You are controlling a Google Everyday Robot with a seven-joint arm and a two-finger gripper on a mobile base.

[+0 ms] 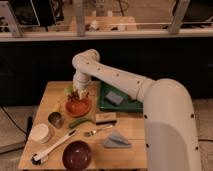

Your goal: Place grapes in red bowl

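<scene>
The red bowl [79, 107] is a shallow orange-red dish on the left half of the wooden table [135, 131]. My gripper [77, 93] hangs from the white arm directly over the bowl's far rim, pointing down. A small dark red lump [74, 96] shows at the gripper's tip, just above the bowl. It looks like the grapes, but most of it is hidden by the gripper. I cannot tell whether it rests in the bowl or is still held.
A green tray [125, 105] with a grey sponge [114, 98] lies to the right of the bowl. In front of the bowl are a small metal cup [56, 119], a green vegetable [80, 122], a brown block [105, 117], a fork [98, 131], a grey cloth [116, 140], a white cup [40, 133], a white brush [52, 146] and a dark maroon bowl [77, 154].
</scene>
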